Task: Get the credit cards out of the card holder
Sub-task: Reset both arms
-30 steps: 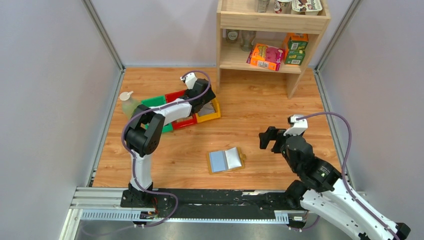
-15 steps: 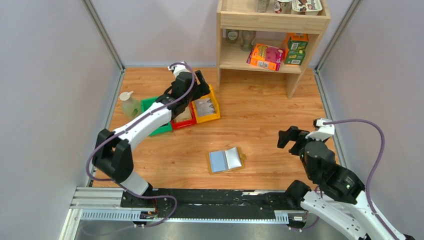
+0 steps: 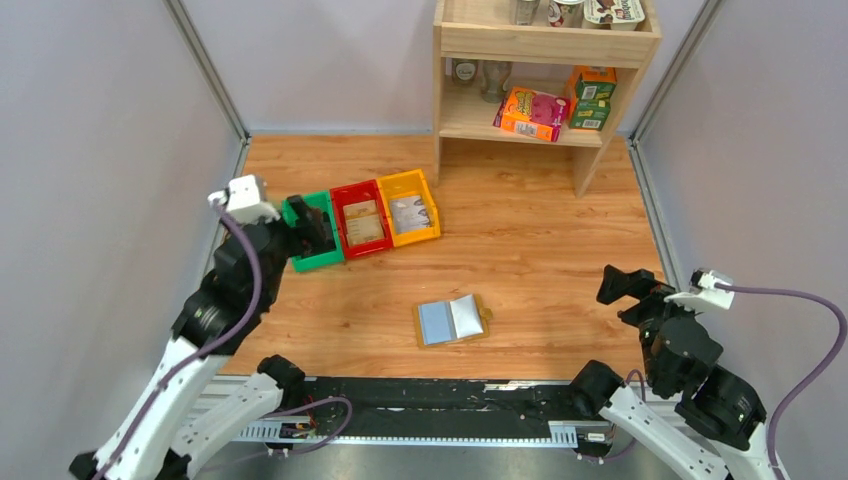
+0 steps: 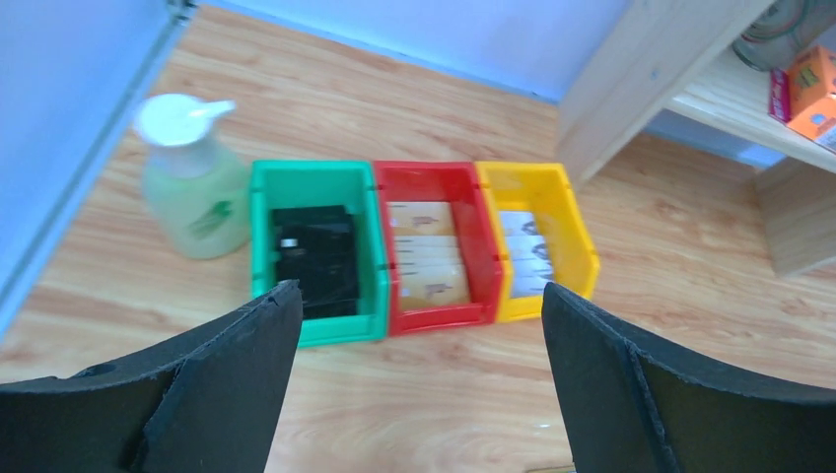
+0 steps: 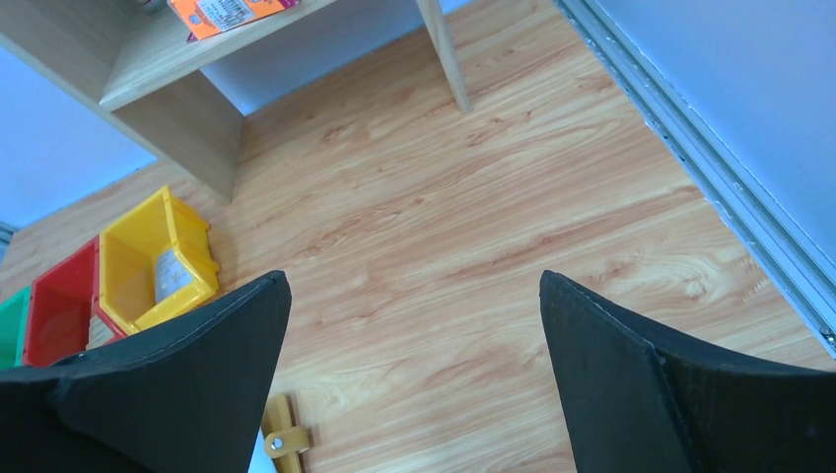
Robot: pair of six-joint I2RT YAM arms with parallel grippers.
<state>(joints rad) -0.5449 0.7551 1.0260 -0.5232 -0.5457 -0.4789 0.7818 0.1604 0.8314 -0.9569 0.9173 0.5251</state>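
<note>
We show the card holder (image 3: 452,321) lying open and flat on the table (image 3: 540,230), its pale blue-grey pockets facing up; we cannot tell whether any pocket is filled. Beyond it and to its left, a green bin (image 4: 311,172), a red bin (image 4: 424,175) and a yellow bin (image 4: 577,246) stand in a row. Pale credit cards (image 4: 430,258) lie in the red and yellow ones. A soap bottle (image 4: 192,177) stands farther left and a wooden shelf (image 3: 545,60) far beyond. The left gripper (image 4: 419,296), spread wide and empty, hangs well left of the holder. The right gripper (image 5: 414,281), equally spread and empty, hangs well to its right.
</note>
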